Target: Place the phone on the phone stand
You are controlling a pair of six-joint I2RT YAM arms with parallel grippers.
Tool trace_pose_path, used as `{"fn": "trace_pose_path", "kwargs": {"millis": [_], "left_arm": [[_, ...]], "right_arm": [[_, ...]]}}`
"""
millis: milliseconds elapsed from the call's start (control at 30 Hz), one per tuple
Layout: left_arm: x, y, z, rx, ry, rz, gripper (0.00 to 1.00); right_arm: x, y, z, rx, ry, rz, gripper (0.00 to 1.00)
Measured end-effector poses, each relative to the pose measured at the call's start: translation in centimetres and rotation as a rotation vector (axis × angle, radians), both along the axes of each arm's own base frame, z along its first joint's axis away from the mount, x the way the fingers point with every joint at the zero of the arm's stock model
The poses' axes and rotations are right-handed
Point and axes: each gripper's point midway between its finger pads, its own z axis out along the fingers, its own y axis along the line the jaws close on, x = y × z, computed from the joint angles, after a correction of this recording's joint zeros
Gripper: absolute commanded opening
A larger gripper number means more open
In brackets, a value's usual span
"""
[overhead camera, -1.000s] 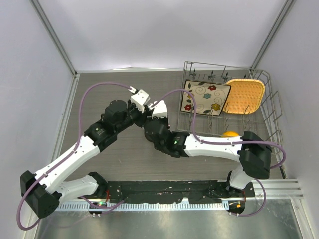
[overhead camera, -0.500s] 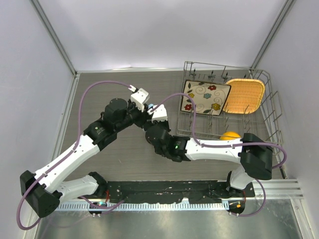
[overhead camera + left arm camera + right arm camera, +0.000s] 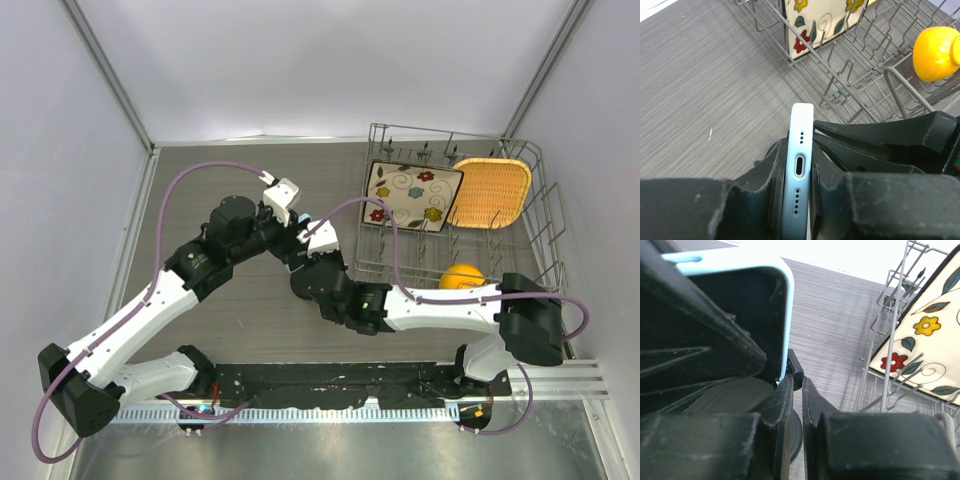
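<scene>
Gripping entry: left gripper (image 3: 799, 167), closed on the phone (image 3: 801, 130). Both fingers press the phone's broad faces. It stands on edge, port end toward the wrist, pale-blue rim showing.

Right gripper (image 3: 797, 385): just beside the left gripper, on its right. Fingers drawn nearly together with a thin slit between them. A small black part (image 3: 796, 371) sits at their tips; whether it is pinched cannot be told. The phone's rounded corner and dark screen rise just above and left of these tips.

Rack (image 3: 850, 75): wire, ahead and right of the left gripper, on the table (image 3: 700, 75).

Plate (image 3: 815, 20): flowered, upright in the rack, ahead of the phone.

Yellow round item (image 3: 936, 52): in the rack, far right of the left gripper.

Basket (image 3: 490, 192): orange, in the rack beyond the plate.
</scene>
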Motion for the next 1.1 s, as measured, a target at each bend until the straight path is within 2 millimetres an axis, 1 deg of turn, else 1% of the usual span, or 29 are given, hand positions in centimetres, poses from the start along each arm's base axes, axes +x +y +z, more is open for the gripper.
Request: {"fn": "trace_pose_path", "kwargs": {"millis": [100, 133, 200, 233, 267, 300, 333, 367, 400, 433, 467, 533, 600, 667, 700, 767, 800, 833, 867, 1000, 1033, 1100], "left_arm": [[-0.3, -0.1, 0.0, -0.005, 0.014, -0.011, 0.00], [-0.4, -0.2, 0.0, -0.008, 0.020, -0.018, 0.00], [-0.7, -0.4, -0.1, -0.014, 0.029, -0.029, 0.00], [-0.6, -0.4, -0.1, -0.014, 0.030, -0.027, 0.00], [0.5, 0.1, 0.0, 0.003, -0.004, 0.024, 0.00], [2.3, 0.8, 0.4, 0.003, -0.040, 0.093, 0.00], [4.1, 1.7, 0.8, 0.002, -0.074, 0.162, 0.00], [5.6, 2.3, 0.8, 0.008, -0.096, 0.219, 0.00], [6.5, 3.0, 0.6, 0.026, -0.110, 0.259, 0.00], [7.0, 3.5, 0.3, 0.047, -0.118, 0.285, 0.00], [7.5, 4.3, -0.1, 0.080, -0.131, 0.315, 0.00], [7.8, 5.4, -0.4, 0.121, -0.149, 0.346, 0.00], [7.8, 5.7, -0.4, 0.138, -0.160, 0.345, 0.00], [7.4, 5.4, -0.4, 0.138, -0.164, 0.318, 0.00], [7.1, 5.2, -0.4, 0.136, -0.166, 0.296, 0.00], [6.5, 4.9, -0.3, 0.134, -0.168, 0.255, 0.00], [6.0, 4.7, -0.3, 0.131, -0.165, 0.229, 0.00], [5.5, 4.5, -0.2, 0.126, -0.162, 0.200, 0.00], [4.9, 4.3, -0.1, 0.124, -0.160, 0.170, 0.00], [2.1, 3.4, 0.2, 0.102, -0.138, 0.038, 0.00], [1.4, 3.2, 0.4, 0.096, -0.138, 0.003, 0.00], [0.0, 3.0, 0.9, 0.082, -0.139, -0.056, 0.00]], "right_arm": [[-0.6, -0.1, 0.0, -0.046, 0.003, 0.027, 0.15], [-0.8, -0.2, 0.0, -0.062, 0.006, 0.037, 0.20], [-1.2, -0.2, 0.1, -0.081, 0.017, 0.066, 0.25], [-1.6, -0.1, 0.3, -0.083, 0.024, 0.096, 0.30], [-2.5, 0.8, 0.8, -0.057, 0.031, 0.157, 0.31], [-4.7, 2.4, 2.1, -0.017, 0.033, 0.258, 0.33], [-7.2, 4.0, 3.7, 0.025, 0.031, 0.364, 0.36], [-9.3, 5.1, 5.5, 0.063, 0.029, 0.453, 0.37], [-11.5, 6.1, 7.5, 0.109, 0.024, 0.541, 0.38], [-12.8, 6.5, 9.5, 0.150, 0.016, 0.603, 0.40], [-13.3, 6.4, 11.4, 0.188, 0.006, 0.642, 0.40], [-12.9, 5.2, 13.7, 0.227, -0.009, 0.654, 0.40], [-11.5, 3.6, 14.9, 0.236, -0.012, 0.645, 0.40], [-9.3, 2.0, 15.1, 0.238, -0.003, 0.630, 0.40], [-7.5, 0.9, 15.0, 0.234, 0.007, 0.616, 0.40], [-5.4, -0.6, 14.5, 0.223, 0.018, 0.607, 0.44], [-4.8, -1.3, 14.0, 0.211, 0.027, 0.618, 0.45], [-4.7, -1.5, 13.6, 0.199, 0.036, 0.646, 0.46], [-5.2, -1.3, 13.2, 0.180, 0.042, 0.692, 0.48], [-7.2, 0.1, 12.3, 0.115, 0.047, 0.865, 0.52], [-7.3, 0.3, 12.1, 0.100, 0.045, 0.896, 0.53], [-6.5, 0.4, 11.6, 0.082, 0.042, 0.926, 0.54]]}}
